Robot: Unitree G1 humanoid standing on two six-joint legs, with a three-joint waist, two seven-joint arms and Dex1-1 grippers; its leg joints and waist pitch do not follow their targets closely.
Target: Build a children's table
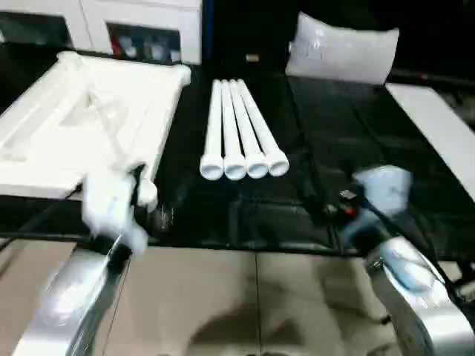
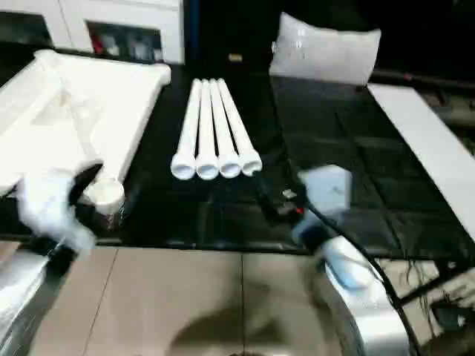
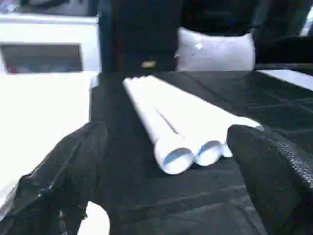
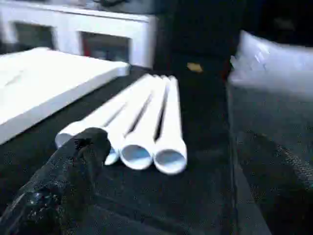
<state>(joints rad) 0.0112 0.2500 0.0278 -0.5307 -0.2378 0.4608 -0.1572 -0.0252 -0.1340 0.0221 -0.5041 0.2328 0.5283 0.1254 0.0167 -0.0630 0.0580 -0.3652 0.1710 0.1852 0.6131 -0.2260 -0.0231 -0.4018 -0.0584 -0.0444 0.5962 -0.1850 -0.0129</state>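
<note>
The white tabletop (image 1: 89, 119) lies at the left of the black work surface, with a round corner socket (image 2: 104, 194) at its near right corner. Four white legs (image 1: 241, 133) lie side by side in the middle, open ends toward me. My left gripper (image 1: 139, 185) hovers at that near corner, open; in the left wrist view its black fingers (image 3: 63, 181) stand wide apart with the legs (image 3: 181, 127) ahead of them. My right gripper (image 2: 276, 204) is open, near the front edge and right of the leg ends. One of its fingers (image 4: 68, 176) shows beside the legs (image 4: 142, 127).
A grey-white pillow-like bag (image 1: 341, 48) stands at the back right. A flat white board strip (image 1: 438, 126) runs along the right edge. White cabinets (image 1: 141, 26) stand behind the work surface, and tan floor (image 1: 245, 304) lies below its front edge.
</note>
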